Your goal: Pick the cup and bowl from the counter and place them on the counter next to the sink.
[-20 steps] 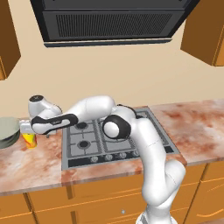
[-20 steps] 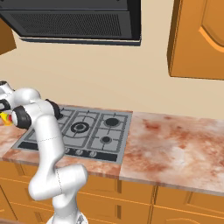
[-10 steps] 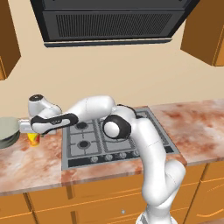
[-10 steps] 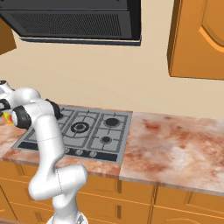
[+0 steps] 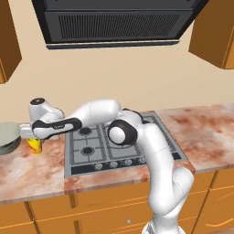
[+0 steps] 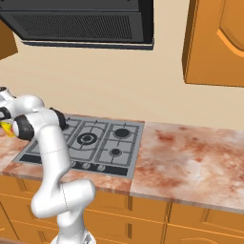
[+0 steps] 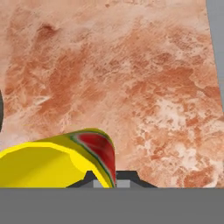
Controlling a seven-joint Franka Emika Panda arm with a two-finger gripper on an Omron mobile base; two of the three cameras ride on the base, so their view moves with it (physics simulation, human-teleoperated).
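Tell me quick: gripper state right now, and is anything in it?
Gripper: closed on the rim of the yellow cup, which sits on the counter beside the bowl.

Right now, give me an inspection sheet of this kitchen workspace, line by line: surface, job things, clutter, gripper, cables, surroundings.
Surface: reddish marbled counter over orange cabinets, with a grey gas stovetop set in it.
Job's things: yellow cup upright on the counter left of the stovetop; its rim and red mark show close up in the hand view. Pale grey-green bowl just left of the cup, at the picture's edge.
Clutter: nothing seen.
Gripper: gripper shut on the cup's wall, one fingertip on each side of the rim; cup not yet lifted.
Cables: nothing seen.
Surroundings: dark range hood above the stovetop, orange wall cabinets, beige wall.
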